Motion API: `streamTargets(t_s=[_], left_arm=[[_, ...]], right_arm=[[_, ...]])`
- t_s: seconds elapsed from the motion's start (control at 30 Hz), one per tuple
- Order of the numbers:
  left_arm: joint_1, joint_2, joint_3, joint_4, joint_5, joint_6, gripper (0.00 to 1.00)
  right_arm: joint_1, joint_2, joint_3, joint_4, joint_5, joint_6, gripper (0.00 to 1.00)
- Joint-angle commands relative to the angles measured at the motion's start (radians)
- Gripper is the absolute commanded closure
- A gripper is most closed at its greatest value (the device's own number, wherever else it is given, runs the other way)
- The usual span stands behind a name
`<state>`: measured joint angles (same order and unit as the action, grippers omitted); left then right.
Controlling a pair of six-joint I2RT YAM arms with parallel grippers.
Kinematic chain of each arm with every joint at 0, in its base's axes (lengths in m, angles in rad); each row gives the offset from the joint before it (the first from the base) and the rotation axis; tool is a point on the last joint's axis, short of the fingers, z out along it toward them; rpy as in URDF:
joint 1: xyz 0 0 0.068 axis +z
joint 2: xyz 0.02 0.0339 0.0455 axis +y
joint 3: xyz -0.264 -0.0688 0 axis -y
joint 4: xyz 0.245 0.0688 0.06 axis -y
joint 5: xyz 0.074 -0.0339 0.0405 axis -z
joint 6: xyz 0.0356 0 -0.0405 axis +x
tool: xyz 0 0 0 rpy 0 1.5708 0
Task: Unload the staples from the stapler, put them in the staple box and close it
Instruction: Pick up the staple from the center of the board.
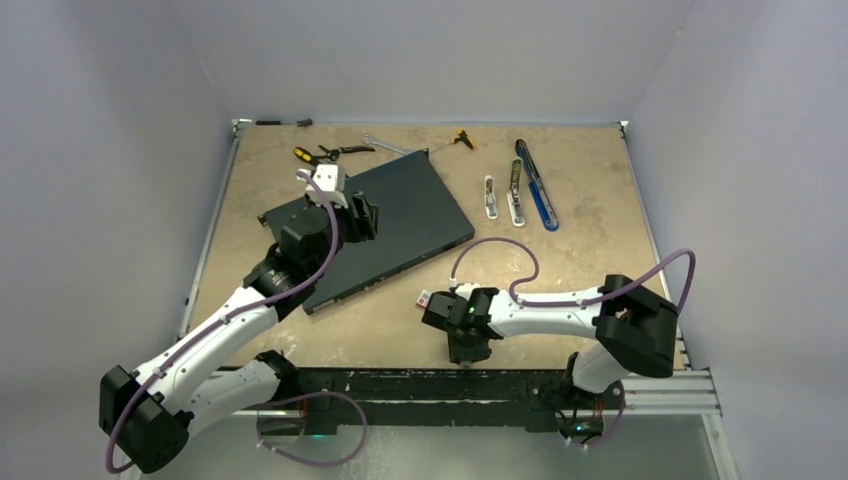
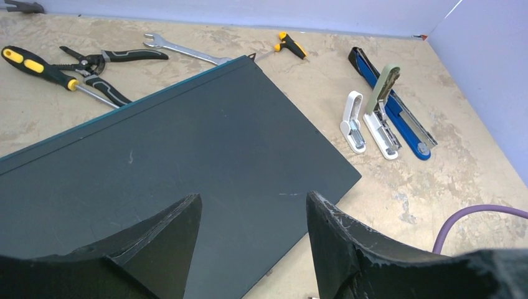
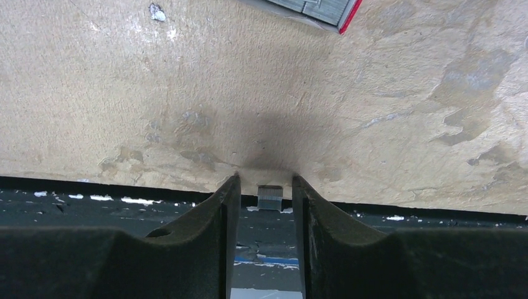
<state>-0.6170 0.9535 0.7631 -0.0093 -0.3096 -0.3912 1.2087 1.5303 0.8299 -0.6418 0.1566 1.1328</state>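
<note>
Three staplers lie at the back right: a small white stapler (image 2: 352, 121), a green-topped stapler (image 2: 381, 118) with its lid raised, and a long blue stapler (image 2: 398, 115). They also show in the top view, with the middle stapler (image 1: 516, 195) between the other two. A short grey strip of staples (image 3: 270, 197) rests on the table's near edge. My right gripper (image 3: 266, 180) points down at the strip, its fingertips on either side and clear of it, open. My left gripper (image 2: 254, 202) hovers open and empty over a dark slab (image 2: 187, 143), far from the staplers.
A small red-and-white box (image 1: 425, 298) lies just left of the right gripper (image 1: 468, 350). Pliers (image 2: 93, 62), a yellow-black screwdriver (image 2: 43, 68), a wrench (image 2: 180, 50) and a small yellow-handled tool (image 2: 289, 45) lie along the back edge. The black frame rail (image 3: 124, 212) runs under the near edge.
</note>
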Motion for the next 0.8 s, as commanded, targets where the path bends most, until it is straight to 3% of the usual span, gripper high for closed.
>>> streamTargets(t_s=[0.0,0.4,0.77], left_arm=[[0.008,-0.014,0.003,0.038,0.012,-0.031,0.39],[0.011,0.003,0.010,0.029,0.030,-0.025,0.40],[0.016,0.013,0.012,0.031,0.038,-0.023,0.40]], right_arm=[[-0.001,0.001,-0.012,-0.037,0.001,-0.016,0.62],[0.000,0.008,0.005,-0.061,-0.021,-0.036,0.65],[-0.001,0.034,0.016,-0.038,-0.015,-0.042,0.74]])
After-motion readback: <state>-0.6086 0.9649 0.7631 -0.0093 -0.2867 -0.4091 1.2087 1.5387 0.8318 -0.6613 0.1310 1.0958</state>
